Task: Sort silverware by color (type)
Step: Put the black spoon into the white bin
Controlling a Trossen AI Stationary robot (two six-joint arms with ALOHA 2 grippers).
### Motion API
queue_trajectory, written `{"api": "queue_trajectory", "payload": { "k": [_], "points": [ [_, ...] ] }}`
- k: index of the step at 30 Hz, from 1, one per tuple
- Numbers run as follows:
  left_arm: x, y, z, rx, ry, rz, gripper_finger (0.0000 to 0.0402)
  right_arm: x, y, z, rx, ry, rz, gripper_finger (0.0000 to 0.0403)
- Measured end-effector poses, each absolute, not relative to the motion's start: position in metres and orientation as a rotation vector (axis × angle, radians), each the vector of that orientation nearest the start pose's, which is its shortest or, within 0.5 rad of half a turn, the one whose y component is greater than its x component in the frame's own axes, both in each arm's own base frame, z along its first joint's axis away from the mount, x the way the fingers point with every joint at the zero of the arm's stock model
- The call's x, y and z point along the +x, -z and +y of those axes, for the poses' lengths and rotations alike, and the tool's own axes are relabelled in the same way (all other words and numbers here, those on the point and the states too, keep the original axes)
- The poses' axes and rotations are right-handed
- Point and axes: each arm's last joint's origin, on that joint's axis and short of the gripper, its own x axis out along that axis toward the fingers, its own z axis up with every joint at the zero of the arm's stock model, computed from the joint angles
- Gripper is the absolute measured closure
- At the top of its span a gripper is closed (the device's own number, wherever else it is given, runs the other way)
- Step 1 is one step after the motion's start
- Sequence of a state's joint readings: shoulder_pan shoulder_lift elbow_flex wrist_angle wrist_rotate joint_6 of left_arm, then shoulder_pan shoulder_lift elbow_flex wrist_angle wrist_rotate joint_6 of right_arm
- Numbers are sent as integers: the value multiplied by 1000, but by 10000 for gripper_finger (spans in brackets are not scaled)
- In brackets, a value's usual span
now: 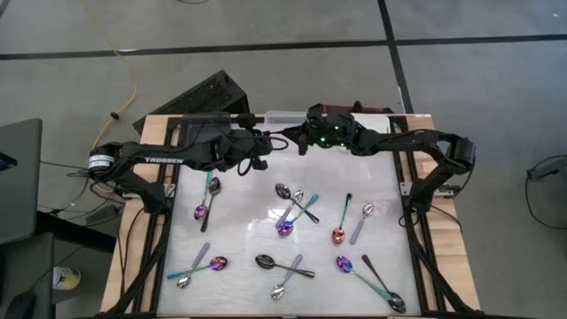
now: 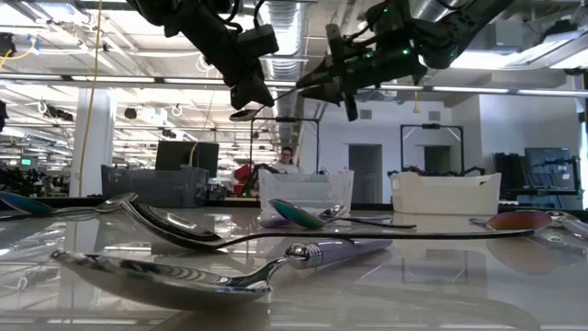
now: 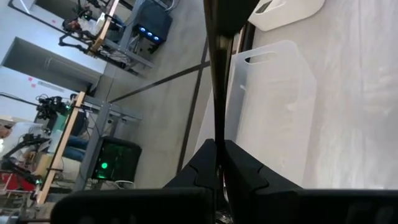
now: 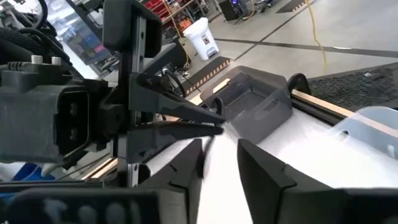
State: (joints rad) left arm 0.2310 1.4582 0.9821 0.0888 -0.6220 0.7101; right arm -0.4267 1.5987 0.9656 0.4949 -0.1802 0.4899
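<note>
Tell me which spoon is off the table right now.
The dark spoon clamped in the left gripper, up in the air above the far edge of the table, with the open right gripper facing it. Every other spoon lies flat on the table.

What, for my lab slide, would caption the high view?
Left gripper and right gripper face tip to tip over the white table's far edge, small metal spoons scattered across it.

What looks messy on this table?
The small metal spoons lie scattered, unsorted, pointing every way. Near the middle, a crossed heap of dark, silver and purple spoons overlaps. A crossed pair of dark and silver spoons lies nearer the front edge.
</note>
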Motion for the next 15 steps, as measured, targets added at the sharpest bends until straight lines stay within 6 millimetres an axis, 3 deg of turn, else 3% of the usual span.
{"api": "queue_trajectory", "payload": {
  "k": [10, 15],
  "points": [
    [306, -269, 89, 727, -681, 722, 401, 331, -260, -145, 480, 274, 87, 380],
    [306, -269, 89, 721, -663, 716, 393, 330, -258, -145, 477, 278, 108, 380]
  ]
}}
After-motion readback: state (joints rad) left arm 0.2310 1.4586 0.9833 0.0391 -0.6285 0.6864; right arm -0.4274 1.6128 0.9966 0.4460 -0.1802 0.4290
